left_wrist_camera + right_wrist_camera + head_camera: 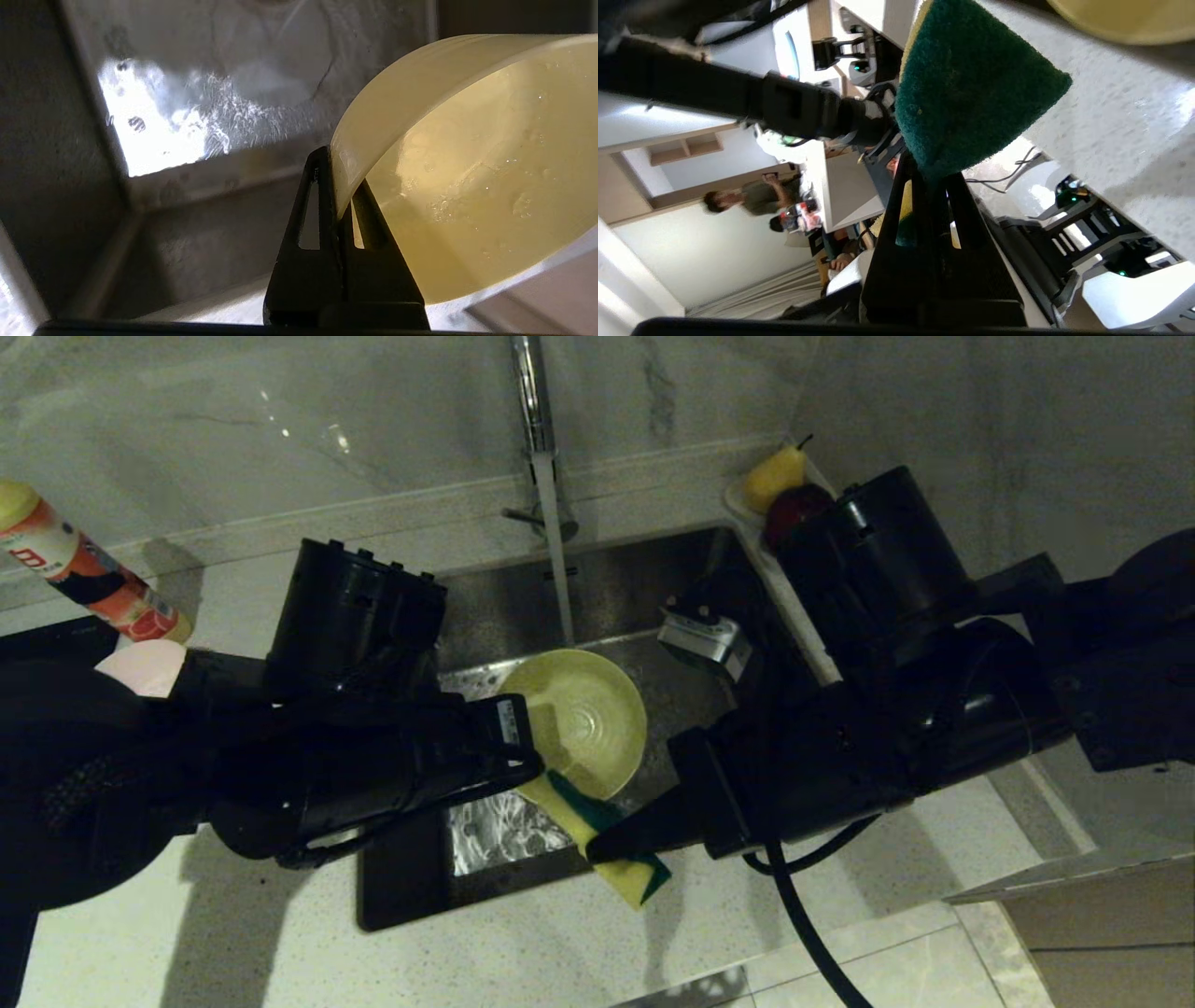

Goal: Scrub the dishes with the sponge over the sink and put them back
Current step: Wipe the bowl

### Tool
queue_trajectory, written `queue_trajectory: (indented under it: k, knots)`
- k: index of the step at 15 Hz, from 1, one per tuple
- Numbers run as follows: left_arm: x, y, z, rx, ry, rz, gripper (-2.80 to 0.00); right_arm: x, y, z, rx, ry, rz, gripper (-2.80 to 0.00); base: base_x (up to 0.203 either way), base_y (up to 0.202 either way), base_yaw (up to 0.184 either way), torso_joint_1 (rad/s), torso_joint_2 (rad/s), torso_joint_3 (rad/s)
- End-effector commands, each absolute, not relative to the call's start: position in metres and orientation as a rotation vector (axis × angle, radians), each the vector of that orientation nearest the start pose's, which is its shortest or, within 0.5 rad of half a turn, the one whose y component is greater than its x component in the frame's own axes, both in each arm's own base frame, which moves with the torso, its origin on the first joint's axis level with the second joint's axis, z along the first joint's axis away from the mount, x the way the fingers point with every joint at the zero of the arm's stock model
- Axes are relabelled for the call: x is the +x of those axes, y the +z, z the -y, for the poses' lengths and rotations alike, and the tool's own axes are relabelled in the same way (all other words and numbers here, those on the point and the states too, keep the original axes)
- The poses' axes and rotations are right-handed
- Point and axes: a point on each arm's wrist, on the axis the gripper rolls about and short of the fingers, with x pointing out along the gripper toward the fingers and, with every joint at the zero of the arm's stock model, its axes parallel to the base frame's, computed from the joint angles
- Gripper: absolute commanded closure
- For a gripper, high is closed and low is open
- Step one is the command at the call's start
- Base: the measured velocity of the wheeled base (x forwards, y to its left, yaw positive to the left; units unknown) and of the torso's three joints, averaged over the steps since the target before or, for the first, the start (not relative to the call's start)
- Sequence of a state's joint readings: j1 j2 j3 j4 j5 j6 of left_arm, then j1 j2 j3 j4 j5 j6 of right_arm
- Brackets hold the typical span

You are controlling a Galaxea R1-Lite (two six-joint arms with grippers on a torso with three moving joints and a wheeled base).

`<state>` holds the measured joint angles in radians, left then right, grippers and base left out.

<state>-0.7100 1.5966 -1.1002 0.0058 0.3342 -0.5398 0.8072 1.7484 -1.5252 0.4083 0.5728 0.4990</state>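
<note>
Over the sink (653, 579) a yellow bowl (583, 719) hangs tilted, its hollow facing up and toward me. My left gripper (527, 756) is shut on its rim; the left wrist view shows the fingers (322, 196) pinching the wet bowl (467, 163) wall. My right gripper (602, 845) is shut on the sponge (611, 859), green layer on yellow foam, just below the bowl's near rim; I cannot tell if they touch. In the right wrist view the sponge (966, 88) sticks out beyond the gripper (931, 179). A pink bowl (145, 665) sits on the counter at far left.
Water runs from the chrome faucet (537, 411) into the sink behind the bowl. A red and yellow bottle (84, 574) stands at the back left. A white dish with a pear (773, 476) and a red fruit (794, 509) sits right of the sink.
</note>
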Motion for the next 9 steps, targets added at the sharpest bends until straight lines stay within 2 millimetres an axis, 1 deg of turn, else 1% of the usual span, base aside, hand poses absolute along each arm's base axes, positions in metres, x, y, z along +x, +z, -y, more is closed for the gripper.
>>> queue_trajectory:
  k: [1, 3, 6, 9]
  knots:
    - [0.217, 0.23, 0.187, -0.266, -0.25, -0.506, 0.0, 0.221, 0.266, -0.246, 0.32, 1.099, -1.001, 0.0, 0.0, 0.0, 0.0, 0.0, 0.0, 0.0]
    - [0.214, 0.229, 0.187, -0.267, -0.256, -0.495, 0.0, 0.223, 0.266, -0.244, 0.32, 1.082, -0.997, 0.0, 0.0, 0.0, 0.0, 0.0, 0.0, 0.0]
    - [0.213, 0.221, 0.187, -0.267, -0.26, -0.494, 0.0, 0.23, 0.261, -0.246, 0.325, 1.066, -1.003, 0.0, 0.0, 0.0, 0.0, 0.0, 0.0, 0.0]
    - [0.212, 0.224, 0.185, -0.293, -0.276, -0.446, 0.0, 0.242, 0.258, -0.246, 0.334, 1.04, -0.999, 0.0, 0.0, 0.0, 0.0, 0.0, 0.0, 0.0]
